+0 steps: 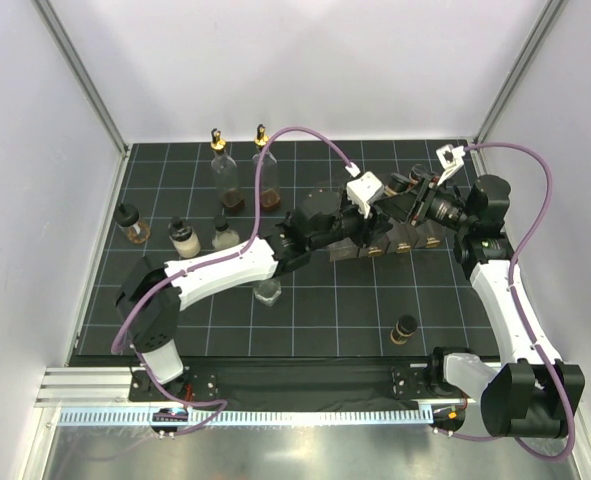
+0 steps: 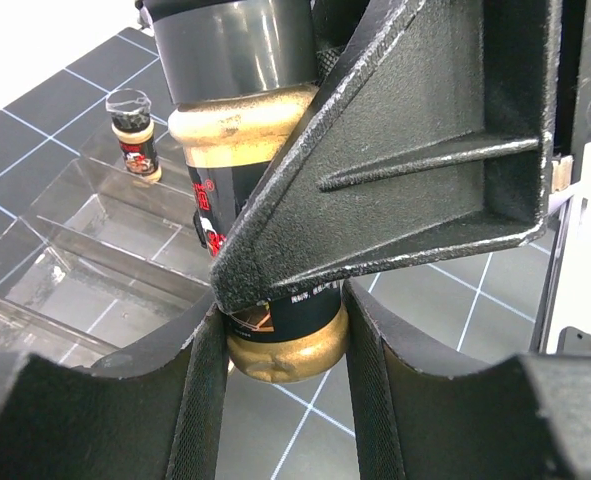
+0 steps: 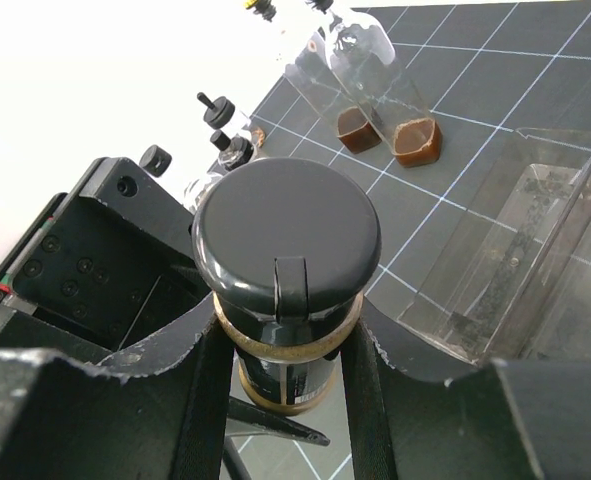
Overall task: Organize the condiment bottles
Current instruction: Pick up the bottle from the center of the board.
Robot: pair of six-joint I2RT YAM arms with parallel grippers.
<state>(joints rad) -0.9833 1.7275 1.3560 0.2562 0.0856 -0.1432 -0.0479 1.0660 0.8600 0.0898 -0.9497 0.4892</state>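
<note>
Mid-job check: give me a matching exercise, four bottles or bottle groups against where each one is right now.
Things:
1. black-capped dark bottle
2. two tall clear bottles
3. lone small dark bottle
4. three small bottles

Places:
A. clustered on the left side of the mat
B. clamped in the jaws of both the left gripper and the right gripper
C. side by side at the back of the mat
D. standing alone near the front edge, right of centre

Pairs: 1-B, 2-C, 3-D, 4-A
</note>
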